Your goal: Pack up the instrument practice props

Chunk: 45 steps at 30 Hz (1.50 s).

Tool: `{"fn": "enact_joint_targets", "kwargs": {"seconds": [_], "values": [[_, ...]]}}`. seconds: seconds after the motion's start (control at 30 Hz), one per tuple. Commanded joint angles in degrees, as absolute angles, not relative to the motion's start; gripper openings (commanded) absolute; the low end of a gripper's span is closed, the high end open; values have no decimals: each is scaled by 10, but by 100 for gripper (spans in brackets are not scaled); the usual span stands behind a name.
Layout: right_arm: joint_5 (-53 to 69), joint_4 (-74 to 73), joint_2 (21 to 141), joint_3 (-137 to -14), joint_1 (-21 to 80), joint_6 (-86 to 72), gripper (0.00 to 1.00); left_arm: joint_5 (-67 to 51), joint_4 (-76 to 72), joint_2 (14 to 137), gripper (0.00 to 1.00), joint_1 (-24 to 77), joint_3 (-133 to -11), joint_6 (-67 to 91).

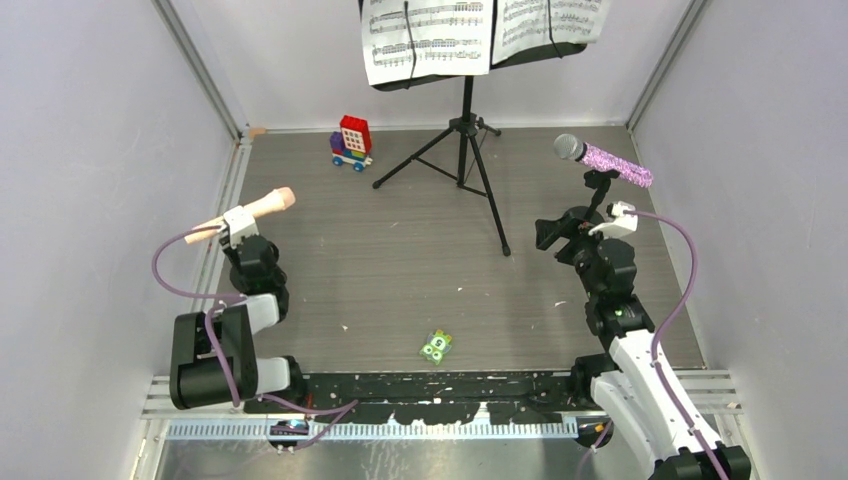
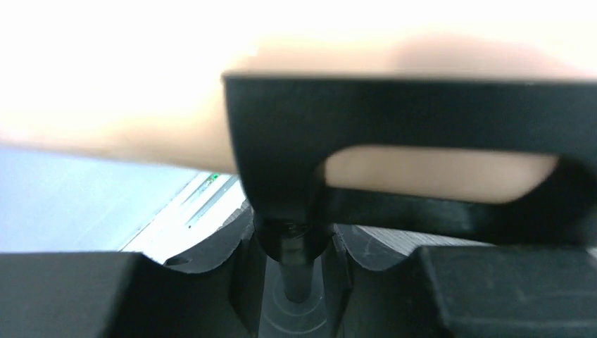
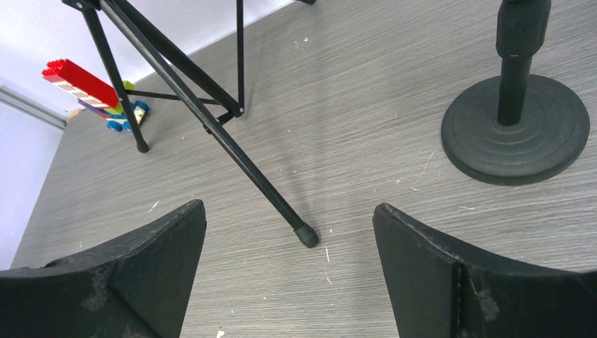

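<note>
Finding the left gripper [image 2: 281, 264] raised at the left edge of the table [image 1: 400, 270], pushing in close under the pink microphone [image 1: 262, 207] lying tilted across the clip of a black mic mount [image 2: 415, 105]. Seeing its fingers [image 2: 70, 296] standing partly apart on either side of the clip's stem, yet not being able to tell whether squeezing the stem or merely bracketing it. Seeing the right gripper [image 1: 548, 236] spreading wide and grasping nothing, hanging well above the table at the right, facing the near-right foot of the tripod legs [image 3: 260, 184]. Noting the purple-glitter microphone [image 1: 605, 158] resting tilted just beyond that gripper on the second mic mount [image 3: 517, 127], round base sitting flat on the table. Spotting the black perforated music desk [image 1: 520, 60] at the far middle, carrying white sheet-music pages [image 1: 430, 35]. Noting the red-blue toy brick vehicle [image 1: 351, 143] standing far left of the tripod and the small green square piece [image 1: 437, 346] lying by the near edge.
</note>
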State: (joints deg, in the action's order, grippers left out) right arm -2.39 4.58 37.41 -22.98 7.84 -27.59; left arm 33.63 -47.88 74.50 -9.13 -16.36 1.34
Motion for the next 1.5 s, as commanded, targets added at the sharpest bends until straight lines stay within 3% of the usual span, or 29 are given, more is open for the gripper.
{"fn": "enact_joint_targets", "kwargs": {"seconds": [0.0,0.07,0.2,0.4,0.77,1.2,1.47], "values": [[-26,62,380,-258,82,-270,92,352,-553,739,35,-95,-193,18],[-26,61,382,-262,82,-271,93,350,-553,739,42,-94,-193,19],[-28,59,383,-266,82,-269,93,336,-519,725,77,-94,-197,26],[-33,57,384,-267,82,-270,93,339,-452,702,99,-94,-208,44],[-38,55,380,-273,81,-272,93,333,-175,628,100,-95,-267,85],[-41,47,375,-279,81,-274,93,292,-40,577,100,-94,-273,121],[-45,46,372,-278,82,-278,93,206,32,485,100,-94,-253,170]]}}
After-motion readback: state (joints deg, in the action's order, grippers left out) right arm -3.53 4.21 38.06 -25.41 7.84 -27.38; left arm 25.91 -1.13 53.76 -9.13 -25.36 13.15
